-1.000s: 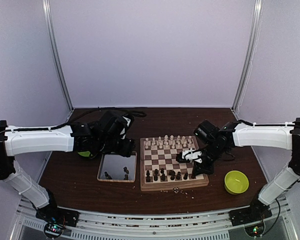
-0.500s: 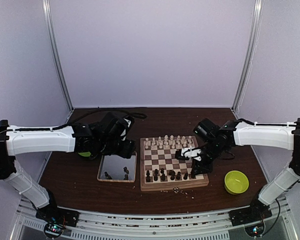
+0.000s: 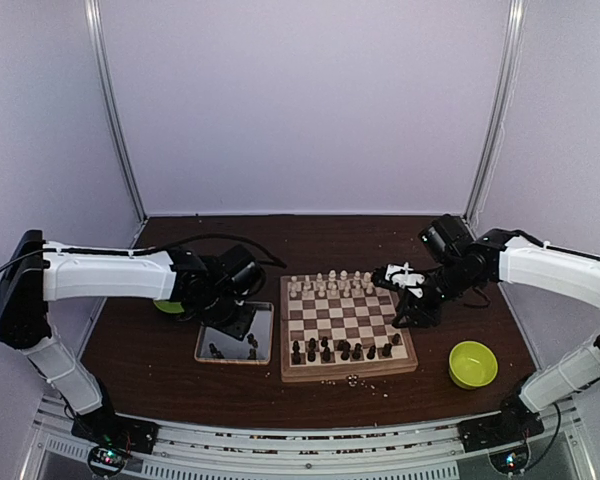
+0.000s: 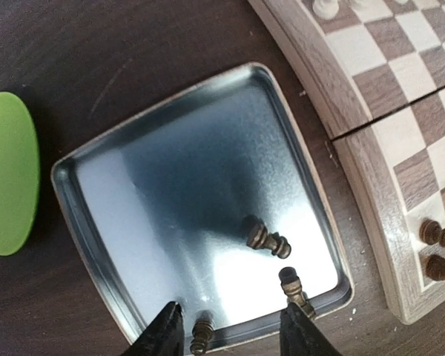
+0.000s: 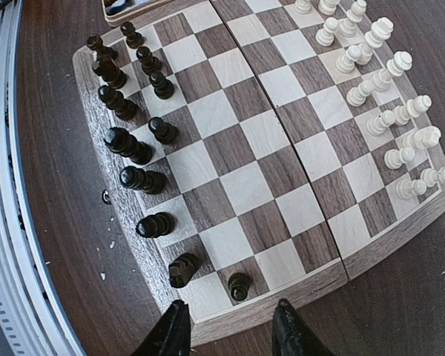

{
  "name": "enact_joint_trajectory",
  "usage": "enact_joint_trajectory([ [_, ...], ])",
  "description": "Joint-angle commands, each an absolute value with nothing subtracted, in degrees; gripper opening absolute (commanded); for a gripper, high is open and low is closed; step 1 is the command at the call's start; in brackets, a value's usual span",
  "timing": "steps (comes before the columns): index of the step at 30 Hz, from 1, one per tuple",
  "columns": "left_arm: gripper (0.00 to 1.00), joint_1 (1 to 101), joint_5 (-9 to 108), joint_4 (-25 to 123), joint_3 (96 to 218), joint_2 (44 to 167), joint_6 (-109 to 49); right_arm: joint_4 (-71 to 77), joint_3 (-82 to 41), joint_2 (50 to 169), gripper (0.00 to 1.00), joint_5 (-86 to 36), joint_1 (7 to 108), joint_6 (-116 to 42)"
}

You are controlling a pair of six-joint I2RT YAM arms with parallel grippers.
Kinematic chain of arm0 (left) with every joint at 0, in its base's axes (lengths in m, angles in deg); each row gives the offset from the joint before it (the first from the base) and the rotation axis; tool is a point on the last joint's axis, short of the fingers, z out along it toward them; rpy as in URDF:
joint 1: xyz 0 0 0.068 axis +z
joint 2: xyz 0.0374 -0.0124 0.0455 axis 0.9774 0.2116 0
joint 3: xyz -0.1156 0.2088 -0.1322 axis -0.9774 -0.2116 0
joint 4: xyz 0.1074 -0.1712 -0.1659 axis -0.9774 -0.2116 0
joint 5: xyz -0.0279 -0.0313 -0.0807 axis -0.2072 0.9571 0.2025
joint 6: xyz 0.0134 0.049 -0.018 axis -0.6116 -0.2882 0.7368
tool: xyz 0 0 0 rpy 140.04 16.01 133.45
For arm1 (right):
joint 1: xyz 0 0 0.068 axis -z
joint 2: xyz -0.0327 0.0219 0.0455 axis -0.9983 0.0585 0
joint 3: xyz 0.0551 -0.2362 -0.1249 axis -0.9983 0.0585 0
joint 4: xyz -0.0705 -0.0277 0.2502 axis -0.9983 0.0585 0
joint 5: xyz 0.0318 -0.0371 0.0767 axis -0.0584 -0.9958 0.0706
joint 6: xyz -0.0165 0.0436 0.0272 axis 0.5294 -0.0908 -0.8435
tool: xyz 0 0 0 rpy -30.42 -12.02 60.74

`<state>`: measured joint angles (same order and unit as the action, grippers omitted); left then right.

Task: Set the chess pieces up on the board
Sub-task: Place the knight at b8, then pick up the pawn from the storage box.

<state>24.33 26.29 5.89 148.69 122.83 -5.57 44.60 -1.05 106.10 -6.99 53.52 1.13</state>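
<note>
The board [image 3: 347,318] lies mid-table, with cream chessmen along its far side and dark chess pieces [image 3: 325,351] in its near rows. In the right wrist view a dark pawn [image 5: 239,285] stands alone on a square by the board's edge [image 5: 297,293]. My right gripper [image 5: 233,334] hangs open just behind it, holding nothing, above the board's right side [image 3: 408,314]. My left gripper [image 4: 233,337] is open low over the silver tray [image 4: 170,185], where three dark pieces lie: one [image 4: 268,237] mid-tray, one [image 4: 294,288] by the right finger, one [image 4: 200,334] between the fingers.
The tray [image 3: 212,335] sits just left of the board. A green bowl [image 3: 473,363] stands right of the board, and another green dish [image 3: 167,306] lies left of the tray under the left arm. Small crumbs [image 3: 352,380] dot the table before the board.
My right gripper opened, left a dark pawn at the board's near right, and pulled up and back. My left gripper dropped toward the tray, its jaws narrower.
</note>
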Motion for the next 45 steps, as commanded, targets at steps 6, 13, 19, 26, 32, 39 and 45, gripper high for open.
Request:
enact_joint_trajectory([
  [6, 0.48, 31.4, 36.9, 1.2, 149.9, 124.6, -20.4, 43.5, 0.0, 105.6, 0.38, -5.4, 53.6, 1.2],
  [13, 0.32, 32.9, 35.7, -4.8, 147.6, 121.1, -11.2, 43.3, 0.5, 104.7, 0.38, -6.3, 53.8, 1.9],
  [19, 0.32, 32.9, 36.5, -4.3, 145.1, 119.4, -9.3, 43.8, 0.0, 105.7, 0.38, -4.9, 53.7, 2.2],
  [26, 0.31, 32.9, 37.6, -4.3, 146.5, 124.2, -11.1, 44.2, -0.1, 106.1, 0.38, -4.8, 53.7, 2.4],
  [32, 0.26, 32.9, 36.5, -4.3, 148.0, 128.2, -11.9, 44.2, -0.2, 106.4, 0.38, -5.0, 53.8, 2.5],
  [39, 0.2, 32.9, 35.7, -4.3, 149.0, 129.9, -12.1, 44.5, -0.3, 107.1, 0.38, -4.9, 53.8, 2.5],
  [45, 0.02, 33.0, 35.5, -4.5, 149.3, 130.3, -12.9, 44.6, -0.3, 107.6, 0.37, -4.9, 53.8, 2.5],
])
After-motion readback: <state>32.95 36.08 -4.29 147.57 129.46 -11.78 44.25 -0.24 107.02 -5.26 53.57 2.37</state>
